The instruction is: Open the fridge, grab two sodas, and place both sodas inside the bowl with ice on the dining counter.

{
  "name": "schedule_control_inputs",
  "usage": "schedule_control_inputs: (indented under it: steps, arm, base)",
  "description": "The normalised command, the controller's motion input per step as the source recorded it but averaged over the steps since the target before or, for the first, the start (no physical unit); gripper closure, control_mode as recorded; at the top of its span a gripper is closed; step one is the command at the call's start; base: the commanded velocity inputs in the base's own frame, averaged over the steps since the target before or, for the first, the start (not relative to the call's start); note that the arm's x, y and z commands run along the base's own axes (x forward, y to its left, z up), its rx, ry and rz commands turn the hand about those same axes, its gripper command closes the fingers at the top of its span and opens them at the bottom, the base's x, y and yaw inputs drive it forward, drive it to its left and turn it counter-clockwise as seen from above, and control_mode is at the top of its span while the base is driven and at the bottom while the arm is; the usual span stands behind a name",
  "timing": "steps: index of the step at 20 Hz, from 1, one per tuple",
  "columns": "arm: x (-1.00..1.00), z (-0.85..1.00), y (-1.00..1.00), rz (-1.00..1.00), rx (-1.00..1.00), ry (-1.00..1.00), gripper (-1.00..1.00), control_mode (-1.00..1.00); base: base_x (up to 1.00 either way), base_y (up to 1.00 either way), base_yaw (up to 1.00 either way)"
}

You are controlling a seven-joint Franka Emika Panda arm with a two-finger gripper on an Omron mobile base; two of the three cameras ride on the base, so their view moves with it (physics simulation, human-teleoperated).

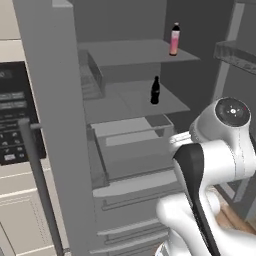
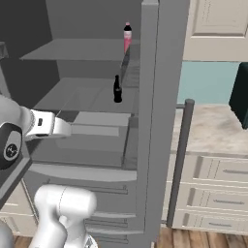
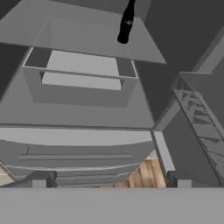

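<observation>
You have both sodas standing upright inside the open fridge (image 1: 60, 125). The pink soda (image 1: 174, 40) sits near the front right corner of the top shelf (image 1: 130, 52); the dark soda (image 1: 155, 91) stands on the middle shelf (image 1: 130, 102) below it, close to the front edge and well apart from the pink one. Both shelves around them are bare grey surface, so each bottle has free room on all sides.

Below the middle shelf you see a drawer bin (image 1: 132, 132), then the curved front of the lower drawers (image 1: 135, 185). The left door (image 1: 50, 100) stands open with its bar handle (image 1: 42, 185) beside a black panel (image 1: 12, 115). In the right base view the other door (image 2: 160, 116) edge-on frames the opening, with cream drawers (image 2: 213, 184) and a marble tabletop (image 2: 213, 131) beyond it.

Your gripper (image 3: 109, 181) has its fingers spread wide apart, holding nothing, and looks forward and down at the dark soda's shelf and the drawers from in front of the fridge, above wood floor (image 3: 144, 175).
</observation>
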Motion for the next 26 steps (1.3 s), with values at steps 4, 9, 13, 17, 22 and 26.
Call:
schedule_control_inputs:
  steps: [4, 9, 13, 17, 22, 26]
  arm:
    - [0.0, 0.0, 0.0, 0.0, 0.0, 0.0, -1.0, 1.0]
    - [0.0, 0.0, 0.0, 0.0, 0.0, 0.0, -1.0, 1.0]
    - [0.0, 0.0, 0.0, 0.0, 0.0, 0.0, -1.0, 1.0]
    - [0.53, -0.01, -0.43, 0.0, 0.09, -0.09, -1.0, -1.0]
    - [0.61, -0.06, -0.23, 0.01, 0.1, -0.12, -1.0, -1.0]
    - [0.52, -0.01, 0.0, 0.02, 0.08, -0.14, -1.0, -1.0]
  base:
    - [0.59, -0.09, 0.01]
    - [0.44, -0.15, 0.0]
    - [0.35, -0.32, 0.0]
    - [0.0, 0.0, 0.0]
    - [0.0, 0.0, 0.0]
    - [0.0, 0.0, 0.0]
